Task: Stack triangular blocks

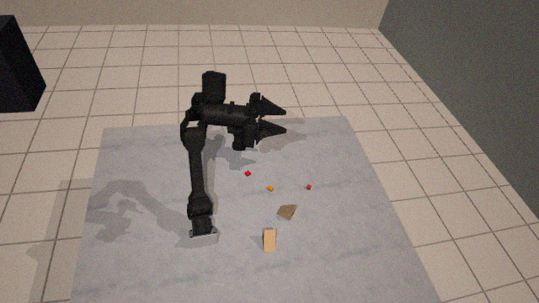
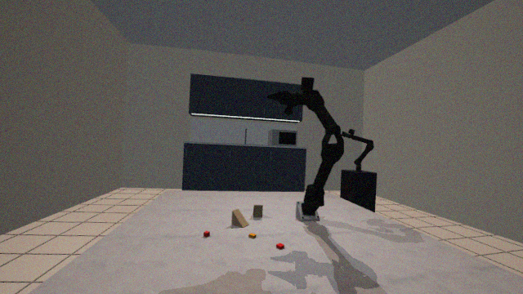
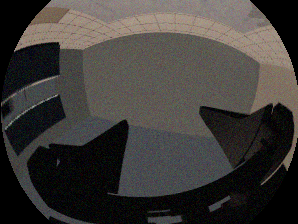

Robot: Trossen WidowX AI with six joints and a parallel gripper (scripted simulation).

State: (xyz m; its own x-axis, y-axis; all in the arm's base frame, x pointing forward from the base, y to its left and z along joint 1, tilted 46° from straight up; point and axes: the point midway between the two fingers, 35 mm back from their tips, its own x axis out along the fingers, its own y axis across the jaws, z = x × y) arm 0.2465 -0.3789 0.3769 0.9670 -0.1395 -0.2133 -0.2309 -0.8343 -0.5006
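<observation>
A black robot arm [image 1: 195, 168] reaches high above a grey table [image 1: 358, 236], its claw [image 1: 275, 119] spread wide with nothing between the fingers. Well below the claw and far toward the arm's base, two tan triangular blocks sit apart on the table: a darker block [image 1: 287, 211] lying nearer the claw, and a lighter block [image 1: 269, 240] beyond it. Two small red cubes [image 1: 248, 172] and an orange cube [image 1: 270, 188] lie between claw and blocks.

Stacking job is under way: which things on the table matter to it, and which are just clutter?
For the job:
lighter triangular block
darker triangular block
claw, open and empty, high above the table

Lying about:
two red cubes
orange cube
</observation>
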